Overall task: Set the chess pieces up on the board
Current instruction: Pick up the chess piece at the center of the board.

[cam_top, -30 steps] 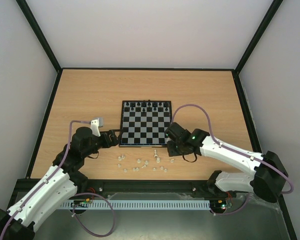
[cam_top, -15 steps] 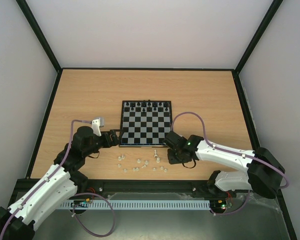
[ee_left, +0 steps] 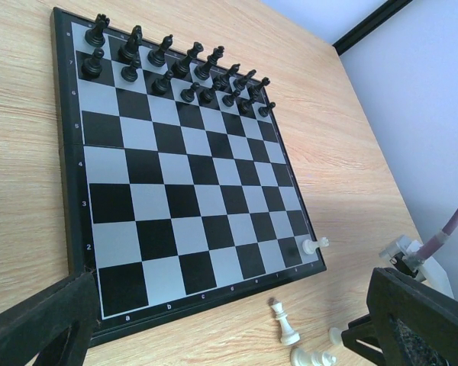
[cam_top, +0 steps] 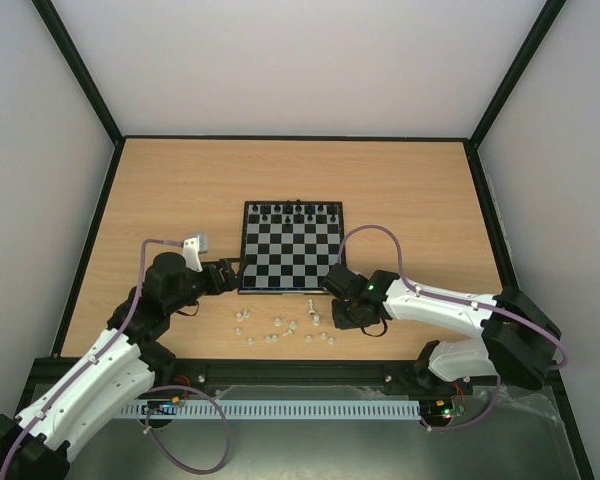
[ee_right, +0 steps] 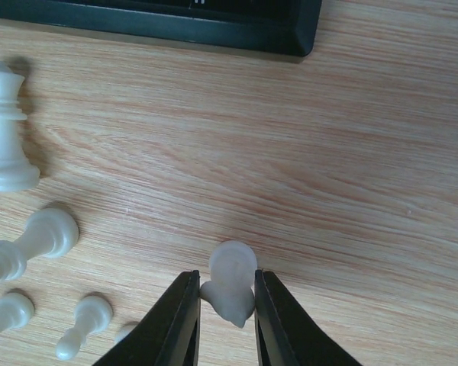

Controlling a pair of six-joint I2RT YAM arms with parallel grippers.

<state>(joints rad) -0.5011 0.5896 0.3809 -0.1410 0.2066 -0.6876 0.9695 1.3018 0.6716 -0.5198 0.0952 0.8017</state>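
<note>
The right fingers pinched a white knight from both sides. It sat on the bare counter just off the near right corner of the board; whether it stood upright or lay tipped could not be told. The other loose chess pieces lay scattered between the board's near edge and the counter's near edge. Among them a tall king stood to the left of the pinch, with toppled pawns close by. One white piece lay on its side on the board's near right corner square, and the black pieces filled the two far rows. The left fingers hung spread wide beside the board's near left corner, holding nothing.

Doing this step well likely meant checking that the pinch sat squarely on the knight's body rather than its head, since so small and slick a piece could squirt out. A straight lift would clear the neighbours. The knight should then go down upright on its square of the nearest row, released only once its base sat flat.
</note>
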